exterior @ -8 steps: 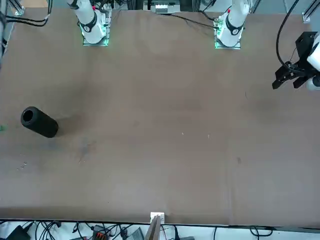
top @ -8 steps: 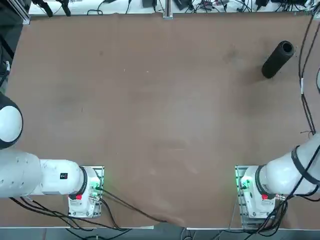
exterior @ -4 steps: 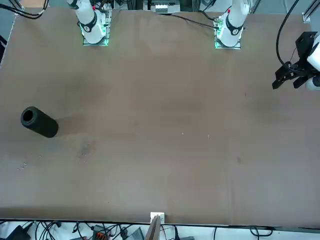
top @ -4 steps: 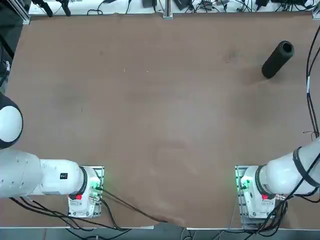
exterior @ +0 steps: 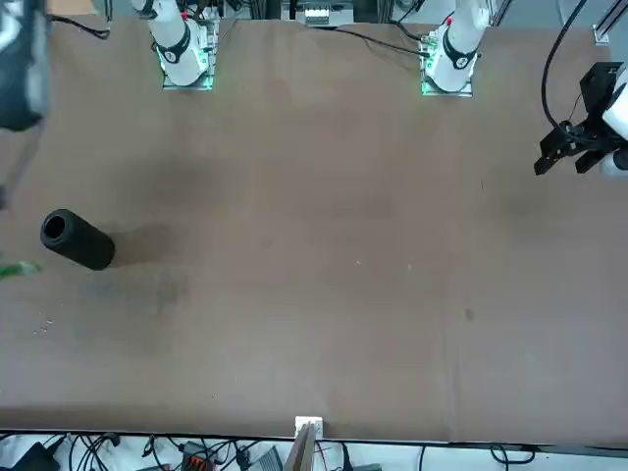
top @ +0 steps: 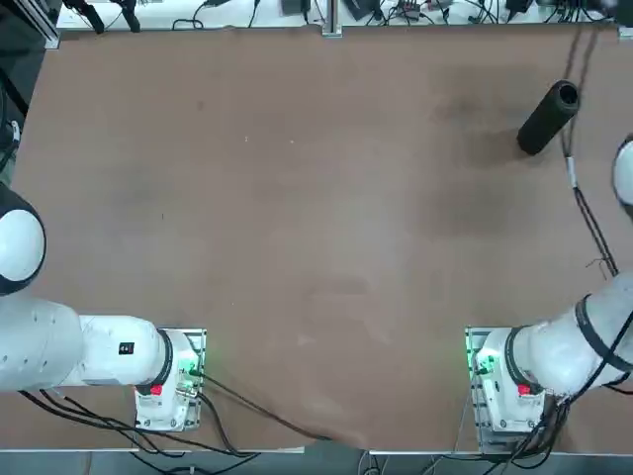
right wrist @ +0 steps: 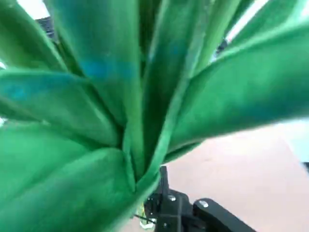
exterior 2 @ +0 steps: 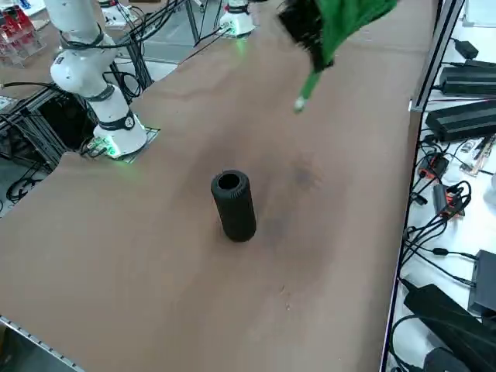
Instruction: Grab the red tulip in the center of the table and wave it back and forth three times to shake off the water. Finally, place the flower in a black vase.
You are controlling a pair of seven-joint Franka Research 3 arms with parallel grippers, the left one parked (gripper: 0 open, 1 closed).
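Table (exterior 2: pixel 155 232) bears black vase (exterior 2: pixel 234 203); right hand (exterior 2: pixel 306 27) clamped on red tulip (exterior 2: pixel 341 19) above.

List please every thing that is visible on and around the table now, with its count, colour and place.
black vase: one, black, standing upright on the table, mouth open.
red tulip: one bunch, only green leaves and stem end showing, held in the air above the table.
table: one, brown, fills most views.
cables: several, black, beside the table edge.
right claw: one, black, shut on the tulip's stalk, raised above the table near the vase.
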